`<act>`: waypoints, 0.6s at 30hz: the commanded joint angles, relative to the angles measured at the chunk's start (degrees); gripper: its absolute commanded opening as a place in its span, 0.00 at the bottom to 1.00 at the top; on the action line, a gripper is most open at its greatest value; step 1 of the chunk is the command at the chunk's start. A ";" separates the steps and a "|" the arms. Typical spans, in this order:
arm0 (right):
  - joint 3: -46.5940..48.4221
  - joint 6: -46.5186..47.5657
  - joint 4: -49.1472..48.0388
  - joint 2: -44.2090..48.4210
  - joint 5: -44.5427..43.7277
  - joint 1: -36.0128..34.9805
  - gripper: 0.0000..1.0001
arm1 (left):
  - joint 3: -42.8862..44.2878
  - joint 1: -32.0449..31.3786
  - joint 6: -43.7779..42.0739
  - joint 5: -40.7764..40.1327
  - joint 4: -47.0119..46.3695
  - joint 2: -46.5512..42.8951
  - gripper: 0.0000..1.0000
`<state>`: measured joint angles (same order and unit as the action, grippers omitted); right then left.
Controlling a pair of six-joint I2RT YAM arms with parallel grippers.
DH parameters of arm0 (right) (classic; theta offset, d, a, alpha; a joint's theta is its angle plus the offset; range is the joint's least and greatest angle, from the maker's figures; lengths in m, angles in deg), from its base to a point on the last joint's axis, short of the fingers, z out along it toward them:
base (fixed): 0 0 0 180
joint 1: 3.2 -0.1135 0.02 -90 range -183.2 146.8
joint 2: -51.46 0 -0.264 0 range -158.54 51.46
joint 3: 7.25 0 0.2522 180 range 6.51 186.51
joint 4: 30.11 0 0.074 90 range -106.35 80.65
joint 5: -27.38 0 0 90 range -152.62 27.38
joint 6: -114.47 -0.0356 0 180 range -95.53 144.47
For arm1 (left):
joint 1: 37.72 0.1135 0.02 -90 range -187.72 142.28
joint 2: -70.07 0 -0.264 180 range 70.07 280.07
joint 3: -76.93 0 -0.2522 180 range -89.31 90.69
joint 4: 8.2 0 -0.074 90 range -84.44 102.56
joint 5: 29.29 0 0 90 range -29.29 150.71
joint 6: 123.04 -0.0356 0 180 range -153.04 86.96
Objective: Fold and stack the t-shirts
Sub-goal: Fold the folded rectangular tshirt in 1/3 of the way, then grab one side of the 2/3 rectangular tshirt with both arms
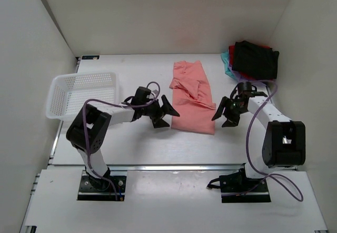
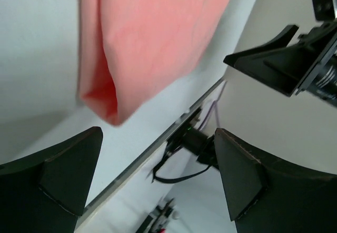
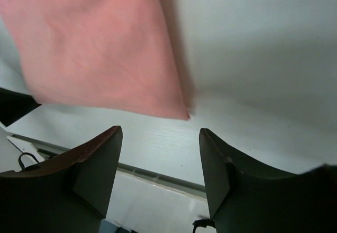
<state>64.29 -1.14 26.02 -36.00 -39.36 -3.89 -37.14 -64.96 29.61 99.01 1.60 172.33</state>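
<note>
A salmon-pink t-shirt (image 1: pixel 191 96) lies wrinkled and partly folded in the middle of the table. It also shows in the left wrist view (image 2: pixel 152 38) and in the right wrist view (image 3: pixel 95 49). A stack of folded shirts sits at the back right: a black one (image 1: pixel 255 58) on top, with red (image 1: pixel 231 51), teal (image 1: pixel 226 63) and purple (image 1: pixel 247 77) edges under it. My left gripper (image 1: pixel 164 114) is open and empty just left of the pink shirt's near corner. My right gripper (image 1: pixel 224 114) is open and empty just right of that edge.
A white mesh plastic basket (image 1: pixel 81 92) stands at the left of the table. White walls close in the left, back and right sides. The table's front edge with a metal rail (image 1: pixel 174 166) runs near the arm bases.
</note>
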 commanded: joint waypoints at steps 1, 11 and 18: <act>-4.33 -2.07 -3.34 3.87 -1.82 -1.06 0.58 | -1.88 -3.15 -5.86 -5.77 6.58 -5.66 0.99; -14.09 -6.91 -12.13 3.09 -1.21 -3.61 0.57 | 1.17 -6.76 -6.49 -13.60 5.73 2.32 0.99; -16.03 -8.50 -17.84 0.37 0.02 -4.32 0.46 | 3.73 -7.30 -3.33 -14.48 -1.04 8.30 0.95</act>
<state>49.27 -8.29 13.27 -34.23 -39.86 -8.04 -33.62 -72.04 26.33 89.22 1.84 177.70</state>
